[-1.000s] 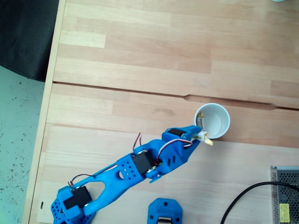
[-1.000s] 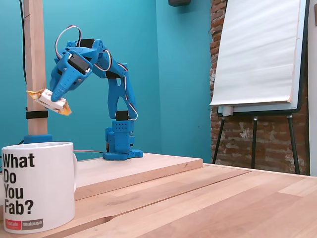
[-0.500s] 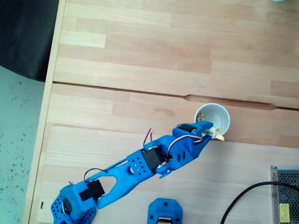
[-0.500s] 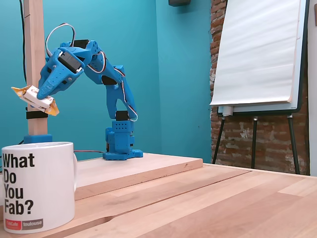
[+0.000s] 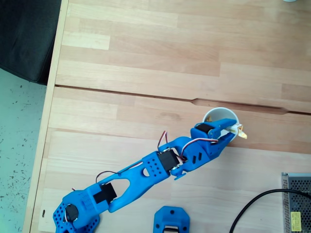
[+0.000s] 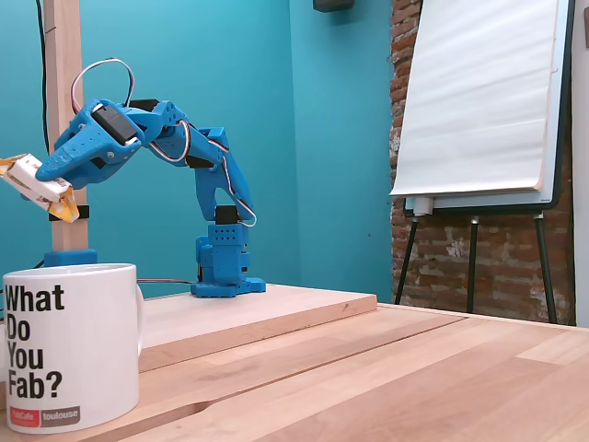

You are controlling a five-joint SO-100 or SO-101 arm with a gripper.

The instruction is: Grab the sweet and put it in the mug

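The pincer [image 5: 234, 129] pinched the sweet [image 6: 35, 184] above the mug [image 5: 214, 115], which stood on the counter [image 5: 146, 58].

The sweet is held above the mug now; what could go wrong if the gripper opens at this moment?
1. In a fixed view from above, the sweet sits over the far rim of the mug, not its middle, so it might fall outside or bounce off the rim.
2. In a fixed view from the side, the gripper holds the sweet high above the mug, so a long drop could add drift.
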